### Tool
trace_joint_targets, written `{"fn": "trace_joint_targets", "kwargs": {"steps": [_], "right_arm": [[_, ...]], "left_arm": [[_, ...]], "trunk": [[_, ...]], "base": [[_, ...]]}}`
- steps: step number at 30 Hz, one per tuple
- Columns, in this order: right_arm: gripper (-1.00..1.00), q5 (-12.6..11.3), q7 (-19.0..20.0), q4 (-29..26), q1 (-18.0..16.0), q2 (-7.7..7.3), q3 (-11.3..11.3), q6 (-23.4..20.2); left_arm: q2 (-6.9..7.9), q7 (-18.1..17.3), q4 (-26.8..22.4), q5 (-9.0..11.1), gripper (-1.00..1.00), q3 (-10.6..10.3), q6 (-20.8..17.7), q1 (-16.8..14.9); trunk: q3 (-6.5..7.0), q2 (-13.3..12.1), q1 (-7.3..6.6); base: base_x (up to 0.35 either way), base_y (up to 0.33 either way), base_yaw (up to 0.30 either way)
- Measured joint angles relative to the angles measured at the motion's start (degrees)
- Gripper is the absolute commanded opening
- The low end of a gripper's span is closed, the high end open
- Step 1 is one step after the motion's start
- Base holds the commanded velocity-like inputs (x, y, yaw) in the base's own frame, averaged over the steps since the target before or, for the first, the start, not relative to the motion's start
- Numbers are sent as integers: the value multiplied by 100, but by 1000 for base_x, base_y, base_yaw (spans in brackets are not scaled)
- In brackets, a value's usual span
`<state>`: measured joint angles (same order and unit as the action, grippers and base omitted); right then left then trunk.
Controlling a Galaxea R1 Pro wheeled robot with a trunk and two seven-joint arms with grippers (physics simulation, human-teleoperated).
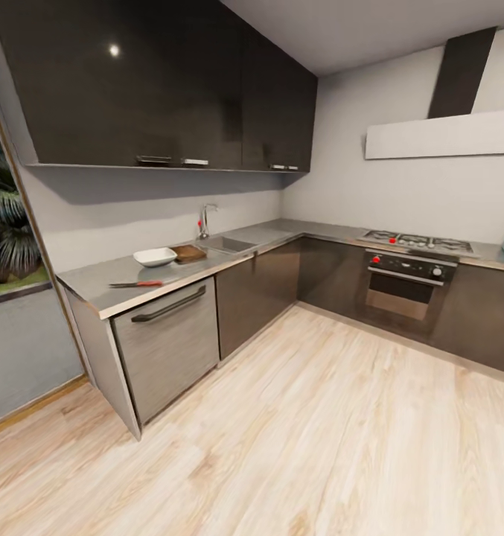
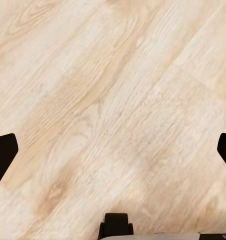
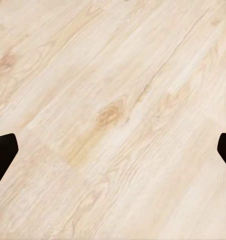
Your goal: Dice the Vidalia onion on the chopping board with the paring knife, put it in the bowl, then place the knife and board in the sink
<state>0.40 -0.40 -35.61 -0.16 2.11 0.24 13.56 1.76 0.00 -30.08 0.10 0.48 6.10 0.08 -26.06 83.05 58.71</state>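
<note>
Facing countertop (image 1: 95,286) w/ bowl (image 1: 155,257), paring knife (image 1: 136,284); both grippers wide open, empty.

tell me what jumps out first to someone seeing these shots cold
The L-shaped countertop under glossy dark wall cabinets, across pale wood floor. On it, the white bowl beside a brown chopping board, next to the sink, and the red-handled paring knife nearer the counter's end. Both wrist views look down at floor between wide-open fingertips.
</note>
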Motion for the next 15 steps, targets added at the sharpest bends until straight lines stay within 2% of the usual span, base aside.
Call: {"fn": "trace_joint_targets", "kwargs": {"steps": [7, 15], "right_arm": [[100, 0, 1, 0, 0, 0, -1, 0], [100, 0, -6, 6, 0, 0, -7, 0]], "left_arm": [[-5, 3, 155, 9, 100, 0, 366, 0], [-8, 2, 213, 6, 100, 0, 422, 0]], "trunk": [[0, 0, 0], [0, 0, 0]], "base": [[223, -247, 0], [223, -247, 0]]}}
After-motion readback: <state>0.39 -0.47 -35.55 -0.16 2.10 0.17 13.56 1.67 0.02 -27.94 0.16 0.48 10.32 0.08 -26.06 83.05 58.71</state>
